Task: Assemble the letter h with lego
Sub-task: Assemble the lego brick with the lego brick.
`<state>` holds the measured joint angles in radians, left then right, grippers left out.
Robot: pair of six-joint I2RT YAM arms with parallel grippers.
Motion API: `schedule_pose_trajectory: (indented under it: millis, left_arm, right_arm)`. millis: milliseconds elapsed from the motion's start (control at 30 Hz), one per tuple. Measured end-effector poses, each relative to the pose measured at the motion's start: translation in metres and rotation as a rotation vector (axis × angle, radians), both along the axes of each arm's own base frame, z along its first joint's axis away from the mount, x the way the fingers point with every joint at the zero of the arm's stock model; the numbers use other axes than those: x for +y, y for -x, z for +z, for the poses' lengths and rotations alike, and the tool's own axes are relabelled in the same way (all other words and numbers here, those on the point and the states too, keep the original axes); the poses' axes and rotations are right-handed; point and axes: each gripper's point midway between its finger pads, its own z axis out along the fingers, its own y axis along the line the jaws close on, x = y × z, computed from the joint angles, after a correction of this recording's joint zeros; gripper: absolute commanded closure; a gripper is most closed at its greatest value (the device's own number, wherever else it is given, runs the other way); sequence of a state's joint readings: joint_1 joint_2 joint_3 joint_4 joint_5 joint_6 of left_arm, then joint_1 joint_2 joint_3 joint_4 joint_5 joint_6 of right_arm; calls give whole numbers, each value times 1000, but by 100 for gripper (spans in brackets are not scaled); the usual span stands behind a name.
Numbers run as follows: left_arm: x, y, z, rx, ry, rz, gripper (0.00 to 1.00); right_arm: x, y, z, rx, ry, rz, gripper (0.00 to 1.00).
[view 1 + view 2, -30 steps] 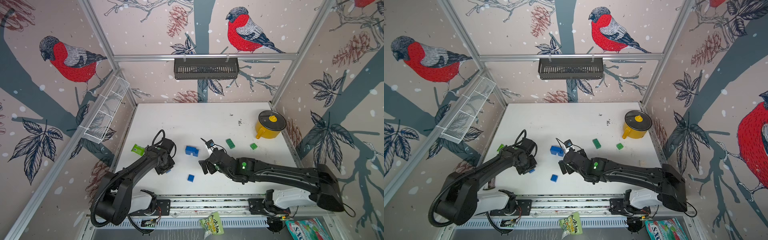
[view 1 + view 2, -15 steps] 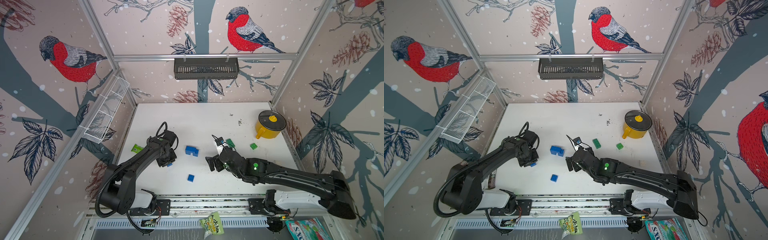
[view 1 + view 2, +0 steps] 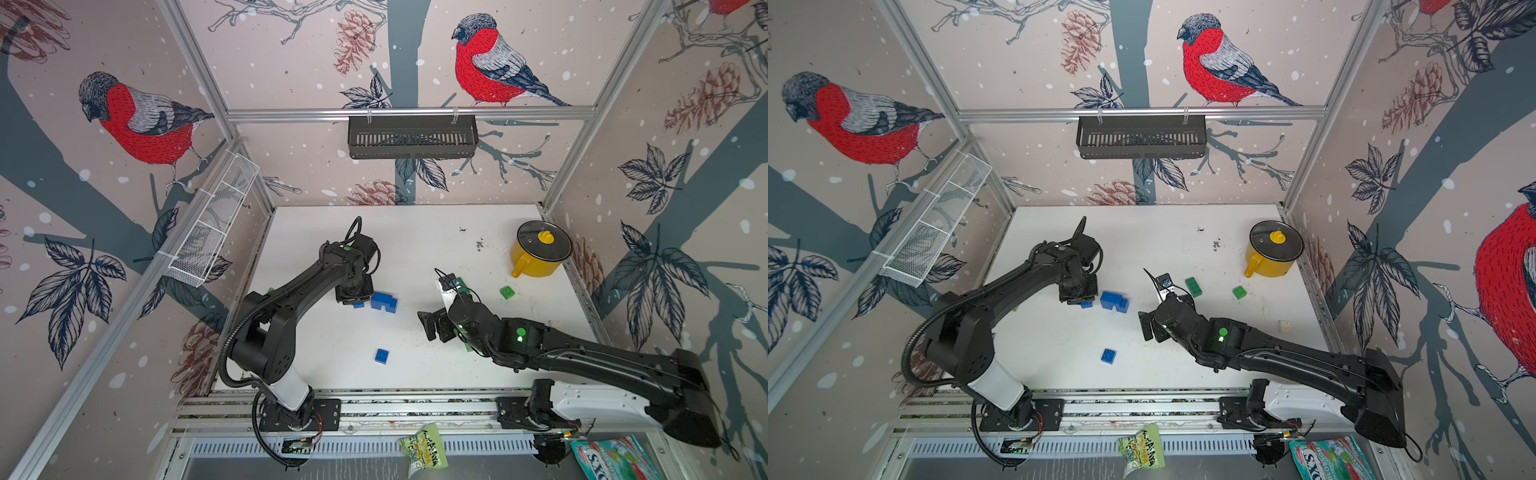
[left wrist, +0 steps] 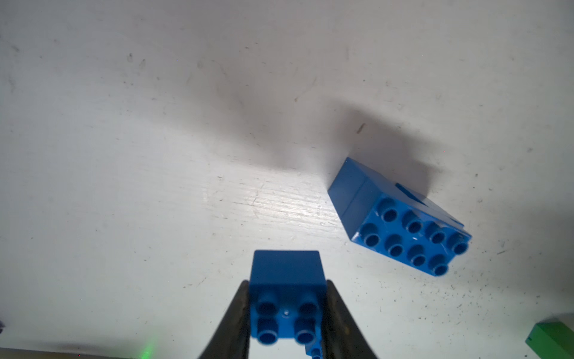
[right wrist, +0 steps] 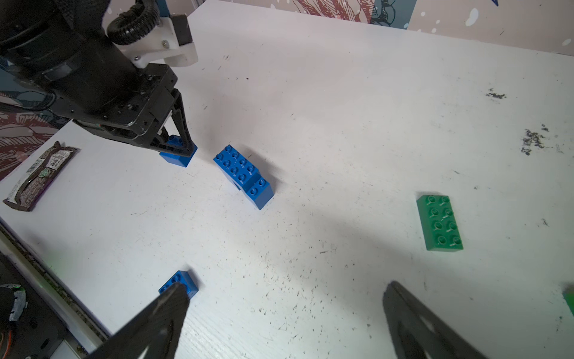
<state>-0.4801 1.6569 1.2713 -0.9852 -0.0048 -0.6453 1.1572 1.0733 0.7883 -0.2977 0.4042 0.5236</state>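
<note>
Top views look down from above; close wrist views share the blue stack (image 5: pixel 242 174).

Blue square studded plastic brick (image 4: pixel 287 273); green oblong studded plastic brick (image 5: pixel 439 222); yellow pot (image 3: pixel 536 266), black lid (image 3: pixel 528 245); white tabletop (image 3: pixel 415 249); pink walls (image 3: pixel 291 62), red-breasted bird pattern.

On your table (image 3: pixel 415 232), the stacked bricks (image 3: pixel 384 301) sit at centre, the gripped brick (image 3: pixel 358 304) just beside them on the left, a lone brick (image 3: pixel 381 356) nearer the rail (image 3: pixel 415 405), the oblong brick (image 3: pixel 1193 286) to the right, the pot (image 3: pixel 536 268) far right.
</note>
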Motion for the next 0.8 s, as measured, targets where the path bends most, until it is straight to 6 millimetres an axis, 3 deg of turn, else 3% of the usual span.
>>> schedule_pose_trajectory:
  millis: [367, 800]
  left_arm:
    - [-21, -22, 4, -10, -2, -121, 73]
    - [-37, -29, 3, 15, -21, -206, 73]
  right_arm:
    - [-5, 0, -3, 2, 0, -6, 1]
    - [-4, 0, -4, 4, -5, -3, 0]
